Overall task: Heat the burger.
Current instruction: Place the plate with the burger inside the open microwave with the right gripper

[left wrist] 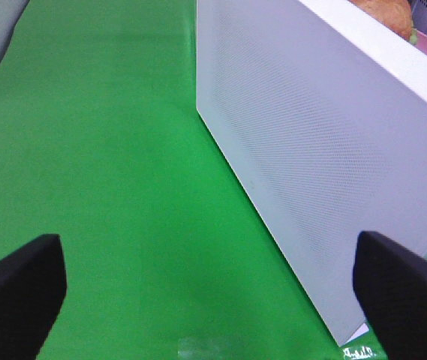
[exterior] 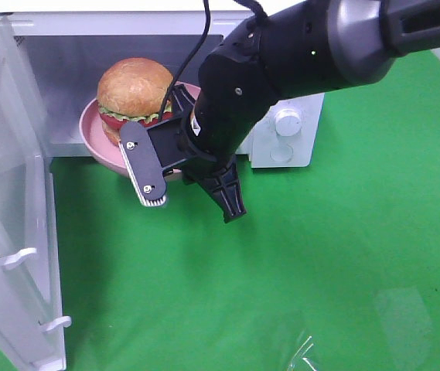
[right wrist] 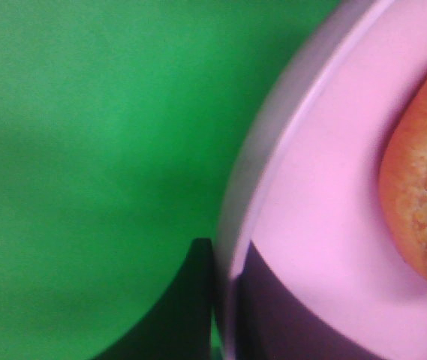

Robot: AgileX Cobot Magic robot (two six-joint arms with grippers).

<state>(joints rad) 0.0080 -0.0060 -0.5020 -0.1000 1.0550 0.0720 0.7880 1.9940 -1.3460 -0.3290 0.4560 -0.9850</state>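
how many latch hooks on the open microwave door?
2. Both stick out of the microwave door along its free edge: upper latch hook, lower latch hook near the bottom corner. None appear hidden.

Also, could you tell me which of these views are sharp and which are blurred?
Exterior high: sharp, evenly lit, burger crisp, a pale sheen on the green cloth. Left wrist: microwave door mesh in focus, fingers dark and soft-edged. Right wrist: too close, pink plate and burger both blurred.

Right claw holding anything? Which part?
Yes: the right claw pinches the pink plate by its rim; the burger sits on it. The left claw holds nothing.
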